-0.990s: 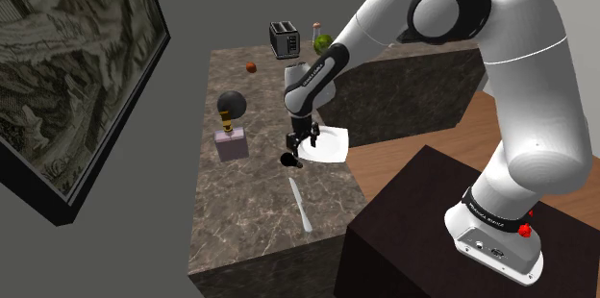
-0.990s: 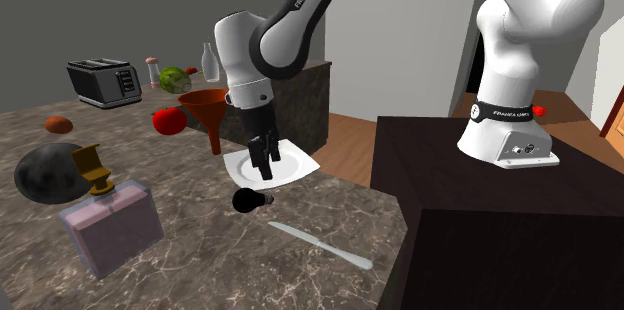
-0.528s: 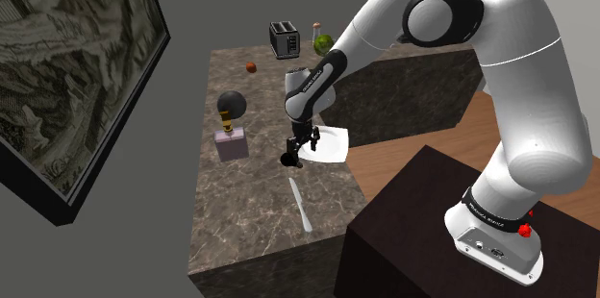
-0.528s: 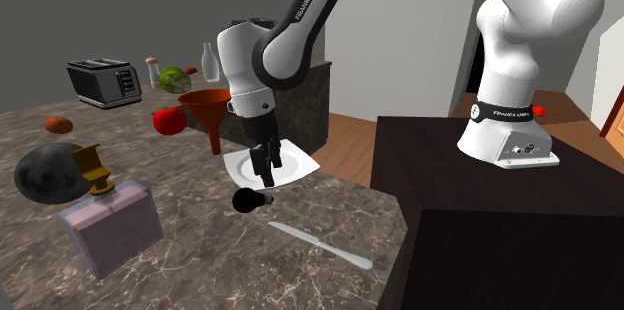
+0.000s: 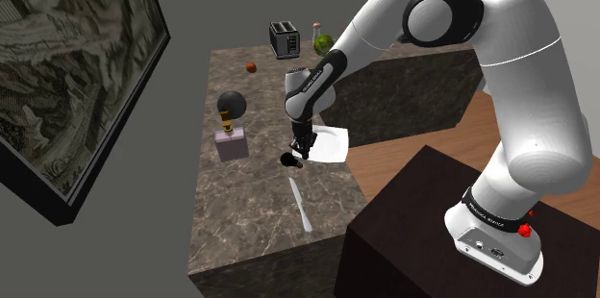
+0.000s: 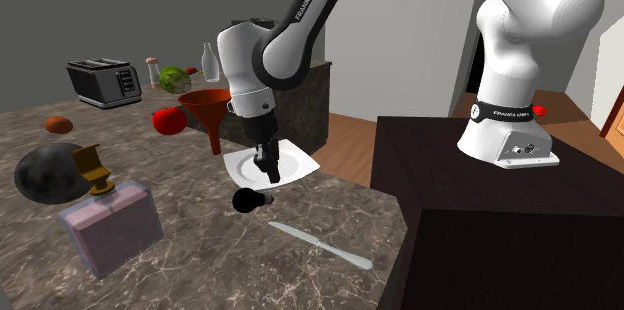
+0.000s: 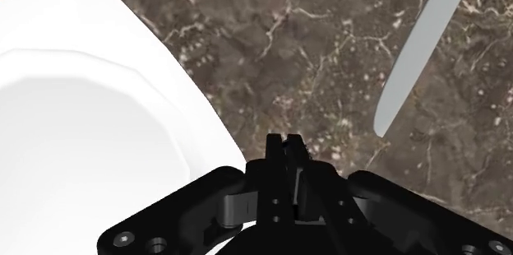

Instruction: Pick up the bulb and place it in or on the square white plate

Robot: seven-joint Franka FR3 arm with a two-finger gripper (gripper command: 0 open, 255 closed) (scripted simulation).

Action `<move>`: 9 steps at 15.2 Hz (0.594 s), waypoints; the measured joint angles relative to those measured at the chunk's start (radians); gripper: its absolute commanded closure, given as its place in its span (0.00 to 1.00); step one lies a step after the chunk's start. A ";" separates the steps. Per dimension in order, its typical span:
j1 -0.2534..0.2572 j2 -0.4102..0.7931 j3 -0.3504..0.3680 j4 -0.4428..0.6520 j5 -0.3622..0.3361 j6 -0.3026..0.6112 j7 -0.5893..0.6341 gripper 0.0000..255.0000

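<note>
tool (image 6: 270, 172): pinching shut on nothing, hovering by plate (image 6: 296, 164) corner
bulb (image 6: 246, 199): lying loose on desk (image 6: 180, 258) (probably rolling if nudged)
risk: coming down shut, knocking it away

Your arm (image 5: 524, 104) rises from its base (image 5: 492, 236) at the lower right of the shoulder view. It bends at the dark shoulder joint (image 5: 444, 15) near the top centre and reaches down and left toward mid-frame. In the second exterior view the forearm (image 6: 308, 6) enters from the top centre, slanting down to the left. The white wrist (image 6: 245, 58) turns the hand straight down. The gripper (image 6: 270, 173) points near vertically, tips downward, left of centre. In the wrist view the two black fingers (image 7: 277, 159) are pressed together at bottom centre, with no gap between them and nothing clasped.
</note>
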 measured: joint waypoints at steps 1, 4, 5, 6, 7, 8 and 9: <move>0.000 0.000 0.000 0.000 0.000 0.000 0.000 1.00; 0.000 0.000 0.000 0.000 0.000 0.000 0.000 1.00; 0.000 0.000 0.000 0.000 0.000 0.000 0.000 0.00; 0.000 0.000 0.000 0.000 0.000 0.000 0.000 0.00; 0.006 0.002 -0.002 0.005 0.000 0.012 0.010 0.00; 0.016 0.004 -0.004 0.011 0.000 0.034 0.028 0.00; 0.027 0.012 -0.008 0.026 -0.001 0.056 0.048 0.00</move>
